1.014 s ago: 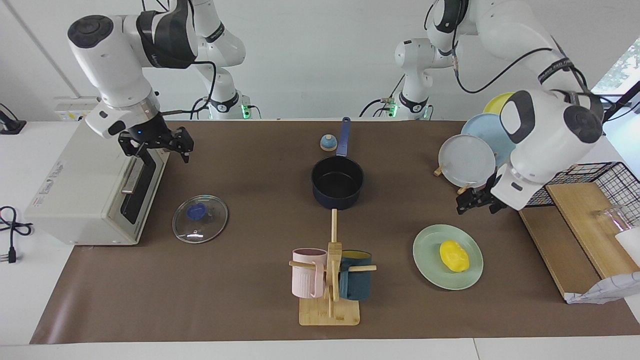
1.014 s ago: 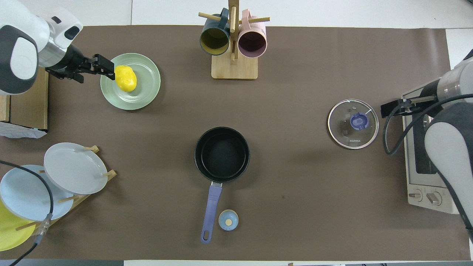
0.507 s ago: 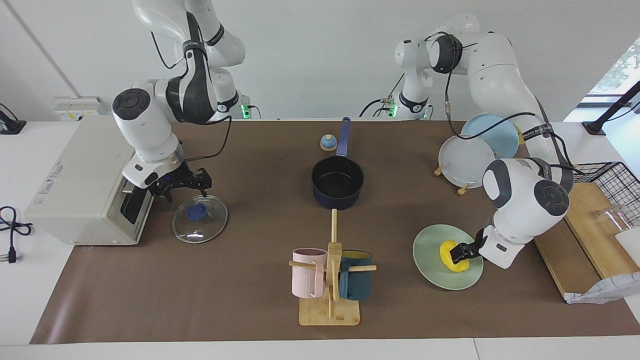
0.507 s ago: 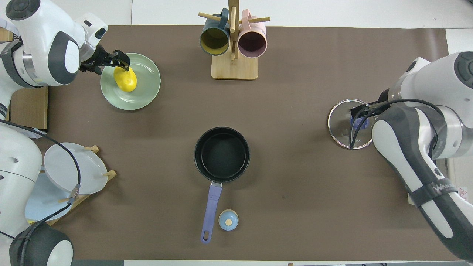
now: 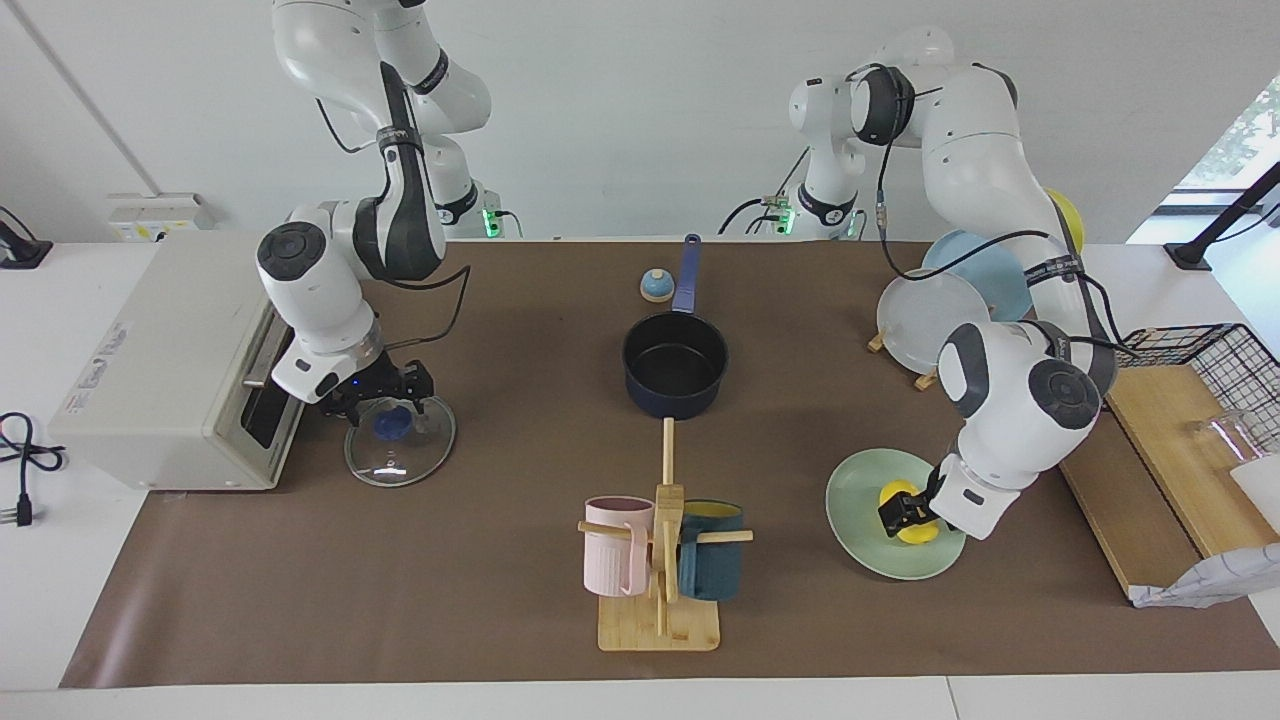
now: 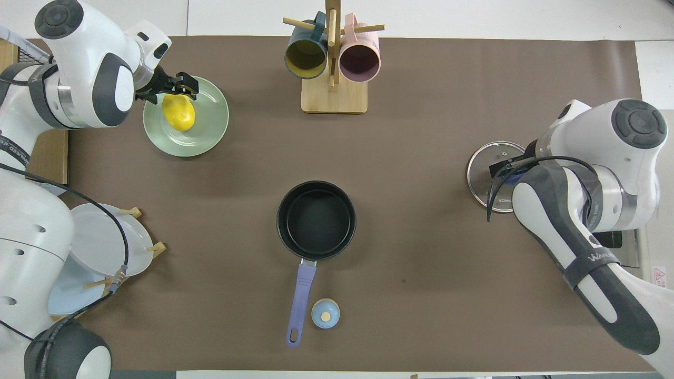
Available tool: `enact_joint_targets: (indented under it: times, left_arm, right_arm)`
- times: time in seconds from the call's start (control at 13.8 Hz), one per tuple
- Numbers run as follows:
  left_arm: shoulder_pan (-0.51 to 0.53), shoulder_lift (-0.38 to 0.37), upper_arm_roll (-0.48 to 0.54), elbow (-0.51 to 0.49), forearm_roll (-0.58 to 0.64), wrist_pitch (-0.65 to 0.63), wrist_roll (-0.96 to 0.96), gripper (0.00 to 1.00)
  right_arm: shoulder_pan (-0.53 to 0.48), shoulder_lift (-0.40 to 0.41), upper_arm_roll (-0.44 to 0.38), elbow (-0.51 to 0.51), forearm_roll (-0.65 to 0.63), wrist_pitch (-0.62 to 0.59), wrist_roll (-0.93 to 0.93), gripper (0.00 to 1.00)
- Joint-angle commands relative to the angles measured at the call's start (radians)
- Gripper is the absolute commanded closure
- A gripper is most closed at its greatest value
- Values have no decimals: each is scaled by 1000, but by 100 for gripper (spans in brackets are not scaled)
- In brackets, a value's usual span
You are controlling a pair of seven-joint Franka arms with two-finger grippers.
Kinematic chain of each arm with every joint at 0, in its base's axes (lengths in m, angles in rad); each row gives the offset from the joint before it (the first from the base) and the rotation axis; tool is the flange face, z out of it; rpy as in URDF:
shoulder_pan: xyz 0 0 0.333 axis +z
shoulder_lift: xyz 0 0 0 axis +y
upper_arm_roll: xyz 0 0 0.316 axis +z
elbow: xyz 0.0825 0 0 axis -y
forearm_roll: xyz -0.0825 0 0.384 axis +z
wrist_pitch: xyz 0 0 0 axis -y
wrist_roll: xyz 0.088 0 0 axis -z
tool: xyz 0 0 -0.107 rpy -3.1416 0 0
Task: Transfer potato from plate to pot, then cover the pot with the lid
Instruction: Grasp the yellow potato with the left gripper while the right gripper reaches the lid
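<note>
**Both arms drop onto their targets: 1 at the potato, 1 at the lid**

Within the last few seconds both arms have come down from well above the worktop [image 5: 500, 600]. The left pincer [image 5: 897, 513], which hung over bare worktop beside the plate, is now low over the plate [image 5: 860, 520] with its fingers spread around the potato [image 5: 905, 497]; I cannot tell whether they press it yet. The right pincer [image 5: 385, 392] has left the toaster oven [image 5: 150, 370] and sits low over the lid [image 5: 400, 440], its fingers apart on either side of the blue knob, not visibly clamped.

So the first grasp looks imminent, and the second arm seems to be staging itself for the covering step ahead of time.

Containers: the plate, at the left arm's end of the worktop, has only the potato lying on it. The pot [image 5: 675, 365] stands mid-worktop, nearer to the robots than the mug stand [image 5: 660, 560], handle toward the robots, and its black inside is empty. The lid lies flat at the right arm's end, well apart from the pot. The 2 mugs hang on the stand.
</note>
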Motion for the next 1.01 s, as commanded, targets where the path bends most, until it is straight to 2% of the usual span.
enact_joint_targets:
  times: [0.0, 0.43, 0.51, 0.58, 0.65, 0.72, 0.94]
  left_arm:
    - [-15, -65, 16, -115, 49, 48, -18, 0]
    - [-22, -82, 16, -151, 51, 59, -21, 2]
    - [-24, -82, 14, -151, 51, 59, -21, 12]
    - [-24, -82, 14, -151, 51, 59, -21, 36]
    - [-24, -84, 14, -151, 51, 55, -21, 71]
    - [-24, -84, 14, -151, 51, 47, -21, 100]
    - [-31, -102, 14, -136, 50, 22, -21, 100]
  right_arm:
    - [-20, 20, 5, -10, 17, 36, -31, 1]
    - [-16, 49, 5, -13, 17, 76, -21, 4]
    - [-16, 55, 5, -13, 17, 78, -21, 5]
    - [-14, 63, 5, -13, 17, 82, -21, 7]
    - [-14, 64, 5, -11, 17, 79, -22, 9]
    - [-13, 64, 5, -11, 17, 79, -24, 13]
    - [-13, 63, 5, -11, 17, 75, -27, 18]
